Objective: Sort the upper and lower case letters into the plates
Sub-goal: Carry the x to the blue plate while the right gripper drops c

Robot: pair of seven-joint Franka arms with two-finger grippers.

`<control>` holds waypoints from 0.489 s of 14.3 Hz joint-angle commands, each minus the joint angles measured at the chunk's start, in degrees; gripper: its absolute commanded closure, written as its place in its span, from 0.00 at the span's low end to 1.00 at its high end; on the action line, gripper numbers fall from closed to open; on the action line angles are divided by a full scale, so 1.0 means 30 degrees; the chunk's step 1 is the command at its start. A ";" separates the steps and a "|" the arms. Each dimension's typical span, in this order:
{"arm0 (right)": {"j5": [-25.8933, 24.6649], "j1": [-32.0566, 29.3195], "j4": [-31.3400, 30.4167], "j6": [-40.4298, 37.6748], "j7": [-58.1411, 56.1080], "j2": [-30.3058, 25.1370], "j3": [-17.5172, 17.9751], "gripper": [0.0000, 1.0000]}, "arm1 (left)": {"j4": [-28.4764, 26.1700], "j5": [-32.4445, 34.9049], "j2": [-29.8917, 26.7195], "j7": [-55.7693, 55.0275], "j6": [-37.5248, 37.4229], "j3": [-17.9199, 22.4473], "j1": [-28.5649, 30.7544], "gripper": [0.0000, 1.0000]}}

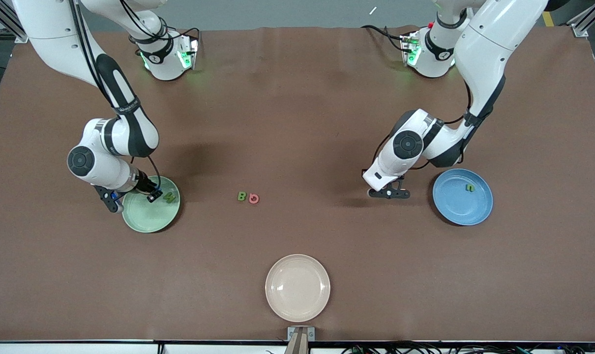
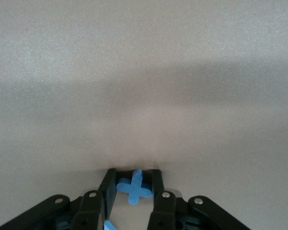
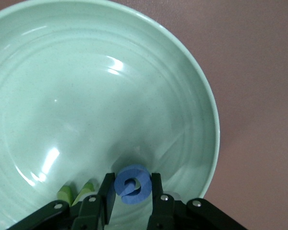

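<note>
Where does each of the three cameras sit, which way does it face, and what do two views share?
Front view: high across the table, facing both arms, left gripper by the sky blue plate.
Left wrist view: on the left wrist, looking down at bare table, left gripper shut on a blue letter.
Right wrist view: on the right wrist, over the pale green plate, right gripper shut on a blue ring-shaped letter.
Shared: the pale green plate, front and right wrist views.

Pale green plate [image 1: 150,219], sky blue plate [image 1: 462,201], cream-beige plate [image 1: 297,287]; brown table [image 1: 297,123]. Letters: green B [image 1: 241,196], pink ring-shaped letter [image 1: 253,198], blue cross-shaped letter [image 2: 134,188], blue ring-shaped letter [image 3: 131,184].
</note>
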 commanded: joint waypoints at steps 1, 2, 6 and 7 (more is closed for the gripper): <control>-0.0122 -0.0339 -0.0119 -0.0039 0.0024 -0.0163 0.0188 0.56 | -0.0429 0.0459 -0.0077 -0.0441 0.0238 -0.0062 0.0170 0.75; -0.0151 -0.0252 -0.0118 -0.0011 -0.0064 -0.0163 0.0188 0.11 | -0.0429 0.0459 -0.0077 -0.0441 0.0238 -0.0062 0.0170 0.78; -0.0239 -0.0076 0.2330 -0.3566 0.0080 -0.0689 0.0275 0.00 | -0.0458 0.0459 -0.0367 -0.0441 0.0209 -0.0062 0.0170 0.81; -0.0210 0.0040 0.3822 -0.5992 0.0604 -0.0661 0.0304 0.00 | -0.0459 0.0459 -0.0573 -0.0412 0.0064 -0.0062 0.0170 0.83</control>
